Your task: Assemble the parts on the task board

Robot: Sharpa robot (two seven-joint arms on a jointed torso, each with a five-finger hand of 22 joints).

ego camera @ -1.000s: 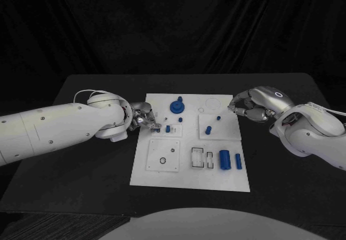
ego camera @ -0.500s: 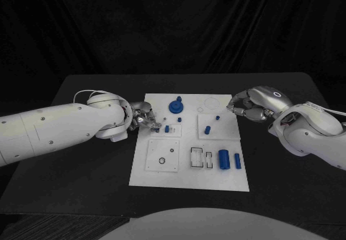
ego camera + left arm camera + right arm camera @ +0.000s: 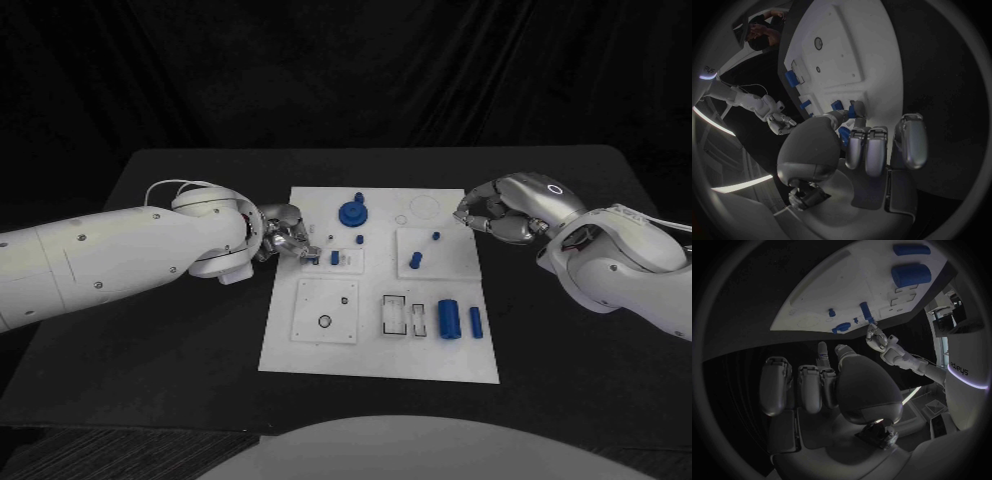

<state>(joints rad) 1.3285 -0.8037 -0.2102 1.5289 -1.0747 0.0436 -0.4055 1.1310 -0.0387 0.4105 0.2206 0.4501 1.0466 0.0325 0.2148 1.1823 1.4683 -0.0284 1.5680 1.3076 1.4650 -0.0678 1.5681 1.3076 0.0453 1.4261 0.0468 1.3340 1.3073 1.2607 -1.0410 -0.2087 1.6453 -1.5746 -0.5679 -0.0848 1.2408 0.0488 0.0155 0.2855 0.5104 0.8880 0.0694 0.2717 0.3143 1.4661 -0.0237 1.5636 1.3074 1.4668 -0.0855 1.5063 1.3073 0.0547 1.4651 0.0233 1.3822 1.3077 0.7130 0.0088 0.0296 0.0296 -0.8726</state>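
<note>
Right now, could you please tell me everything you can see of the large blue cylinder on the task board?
The large blue cylinder is a short, plain, matte blue part, plastic by its look. It lies on its side on the white task board, near the right edge, beside a slimmer blue pin and apart from it. Neither hand touches it.

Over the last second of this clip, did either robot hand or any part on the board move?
Nothing visibly changed. The left robot hand stays at the task board's left edge, fingers by the small blue part, and the right robot hand stays curled off the board's far right corner. All blue parts lie where they were.
</note>
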